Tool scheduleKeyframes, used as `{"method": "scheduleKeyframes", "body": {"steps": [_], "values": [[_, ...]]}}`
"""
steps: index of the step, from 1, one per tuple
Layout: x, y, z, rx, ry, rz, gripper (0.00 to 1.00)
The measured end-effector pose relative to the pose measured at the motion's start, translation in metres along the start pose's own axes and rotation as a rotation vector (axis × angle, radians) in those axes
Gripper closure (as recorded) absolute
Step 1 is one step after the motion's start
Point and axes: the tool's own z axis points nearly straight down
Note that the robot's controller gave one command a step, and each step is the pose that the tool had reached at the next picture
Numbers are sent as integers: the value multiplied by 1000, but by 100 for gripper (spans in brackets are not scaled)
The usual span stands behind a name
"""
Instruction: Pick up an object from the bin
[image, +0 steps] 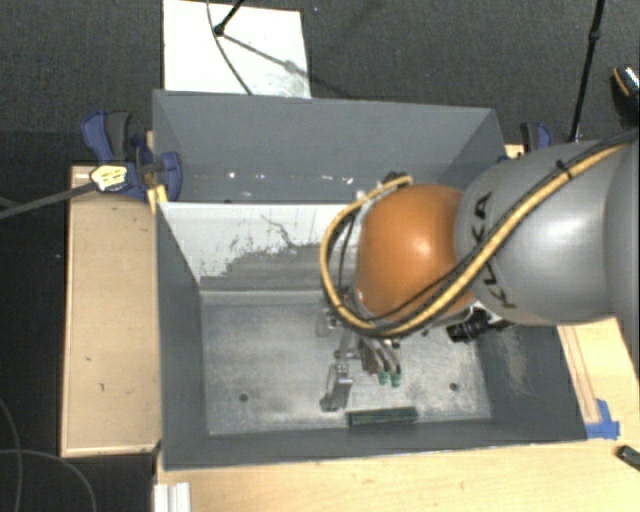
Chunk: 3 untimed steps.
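Camera view: I saw the arm (560, 240) reaching in from the right, with its orange cover (410, 250) and looped cables (338, 290) over the middle of the grey bin (250, 150). The gripper (360, 385) hung low over the bin floor, right of centre and toward the front wall. I could not tell how the jaws stood, because the cover and linkage hid too much of them. I made out nothing held.

The one loose thing I could identify was a dark flat bar (382, 417). It lay on the floor along the front wall, just in front of the gripper and apart from it.

I judged the step in hand to be the approach, with no grasp made yet. The next move would call for the following:
1. Shift the gripper forward over the bar.
2. Set the jaws across its short side.
3. Keep clear of the front wall during descent.
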Motion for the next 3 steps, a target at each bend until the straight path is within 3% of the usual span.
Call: {"method": "scheduleKeyframes", "body": {"steps": [1,2,3], "values": [[2,-76,54,0,1,-244,0],[2,-94,94,-4,-15,-234,0],[5,-94,93,-3,-1,-229,100]]}}
